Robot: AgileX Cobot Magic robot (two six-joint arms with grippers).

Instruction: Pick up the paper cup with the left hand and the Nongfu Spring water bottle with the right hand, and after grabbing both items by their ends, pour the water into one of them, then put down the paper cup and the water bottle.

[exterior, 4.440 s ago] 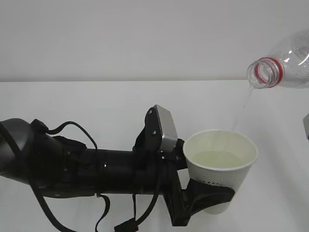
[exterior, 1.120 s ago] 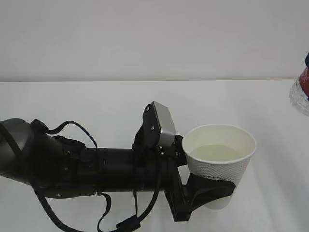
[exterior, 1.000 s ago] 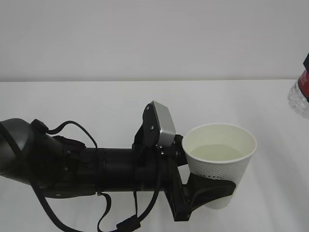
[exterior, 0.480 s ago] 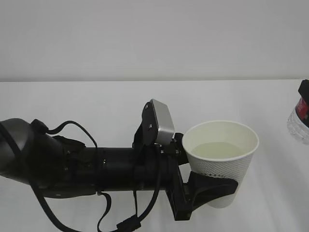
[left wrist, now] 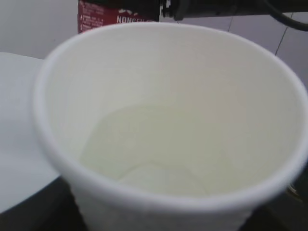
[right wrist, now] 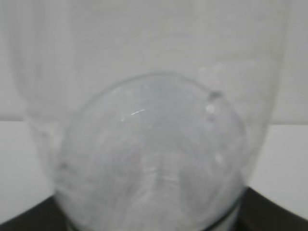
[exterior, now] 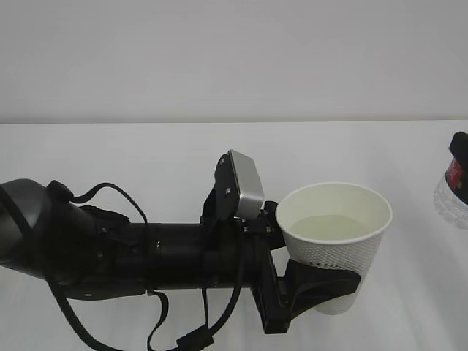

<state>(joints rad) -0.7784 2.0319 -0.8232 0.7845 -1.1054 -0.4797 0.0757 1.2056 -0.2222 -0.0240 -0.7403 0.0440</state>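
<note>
My left gripper (exterior: pixel 319 287) is shut on the lower part of the white paper cup (exterior: pixel 335 252), which stands upright. Pale water (exterior: pixel 333 228) lies in the cup, and in the left wrist view the cup (left wrist: pixel 159 120) fills the frame with water (left wrist: pixel 149 166) at its bottom. The Nongfu Spring water bottle (exterior: pixel 454 191) shows only partly at the right edge, red label uppermost, with a black bit of my right gripper (exterior: pixel 461 143) on it. The right wrist view is filled by the clear bottle (right wrist: pixel 154 154) held between dark jaws. Beyond the cup, the red label (left wrist: pixel 115 12) shows.
A white table (exterior: pixel 146 157) runs to a plain white wall (exterior: pixel 219 58). My left arm (exterior: pixel 124 252) with its loose black cables lies low across the front left. A silver-grey block (exterior: pixel 247 186) sits by the cup's rim.
The bottle has come down along the right edge of the exterior view. The cup and my left arm have stayed almost still. No water is being poured any longer.
</note>
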